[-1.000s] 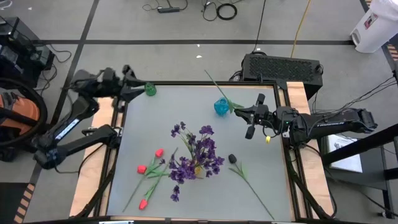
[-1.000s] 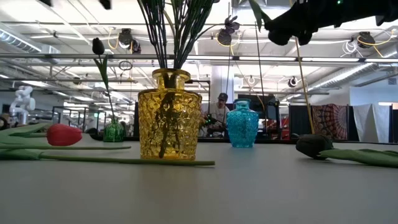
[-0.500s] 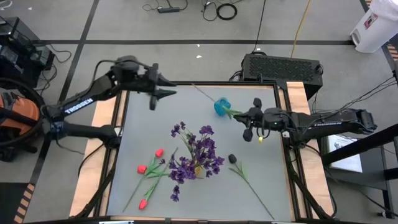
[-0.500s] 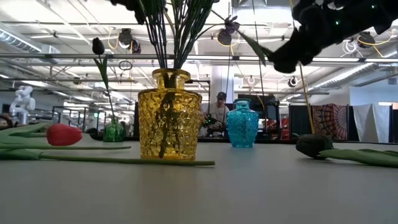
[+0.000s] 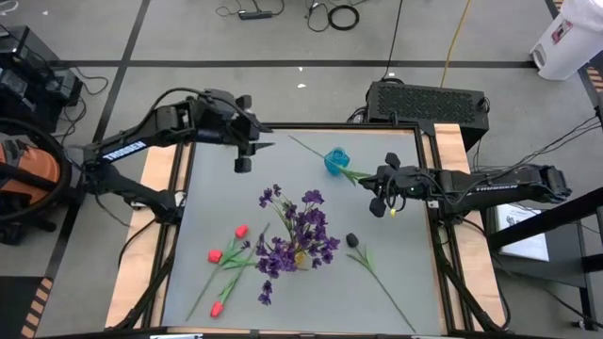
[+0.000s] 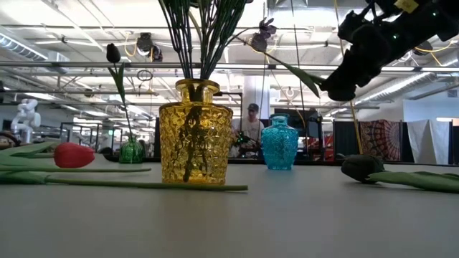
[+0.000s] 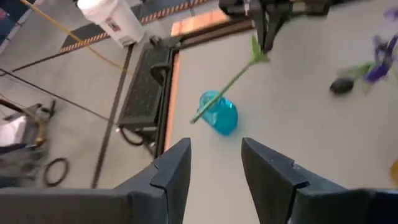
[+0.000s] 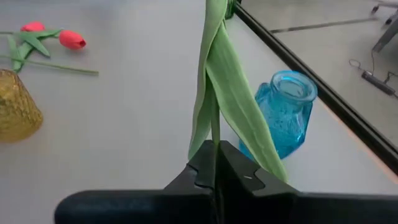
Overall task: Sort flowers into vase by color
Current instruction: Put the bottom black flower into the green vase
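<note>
Right gripper [image 5: 378,201] clamps a long green-stemmed flower [image 5: 316,153], stem slanting across the blue glass vase [image 5: 335,161] beside it | left gripper [image 5: 247,154] open, empty | three red tulips [image 5: 226,254] lie close together.

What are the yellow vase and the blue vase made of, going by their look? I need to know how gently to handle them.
The yellow vase looks like clear amber glass or hard plastic with a bumpy, glossy surface: the dark stems inside show through its wall. The blue vase looks like translucent turquoise glass or plastic, speckled and shiny, with light glinting on it. Which of the two materials, the pictures cannot settle.
</note>
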Controlling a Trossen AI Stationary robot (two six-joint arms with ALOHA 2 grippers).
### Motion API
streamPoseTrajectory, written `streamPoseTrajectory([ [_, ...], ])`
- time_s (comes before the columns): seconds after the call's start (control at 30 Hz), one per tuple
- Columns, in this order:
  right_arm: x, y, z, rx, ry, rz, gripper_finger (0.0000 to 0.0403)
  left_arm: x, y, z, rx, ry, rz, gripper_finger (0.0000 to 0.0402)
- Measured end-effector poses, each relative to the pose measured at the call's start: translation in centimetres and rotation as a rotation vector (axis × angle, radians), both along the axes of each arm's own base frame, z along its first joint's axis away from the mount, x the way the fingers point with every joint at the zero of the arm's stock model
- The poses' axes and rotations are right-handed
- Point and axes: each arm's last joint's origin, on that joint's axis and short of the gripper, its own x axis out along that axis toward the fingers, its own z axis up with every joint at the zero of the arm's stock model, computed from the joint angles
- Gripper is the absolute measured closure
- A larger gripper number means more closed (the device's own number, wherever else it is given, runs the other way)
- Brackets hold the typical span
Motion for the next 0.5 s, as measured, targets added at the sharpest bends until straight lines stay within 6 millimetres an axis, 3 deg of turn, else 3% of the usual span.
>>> streamPoseTrajectory([
  [0.33, 0.1, 0.0, 0.1, 0.02, -0.02, -0.011, 0.0403, 5.6, -0.3, -3.2, 0.195, 0.304, 0.03, 0.0251],
  [0.5, 0.0, 0.1, 0.0, 0.066, -0.023, -0.012, 0.0403, 7.0, 0.0, -3.7, 0.265, 0.349, 0.037, 0.0251],
])
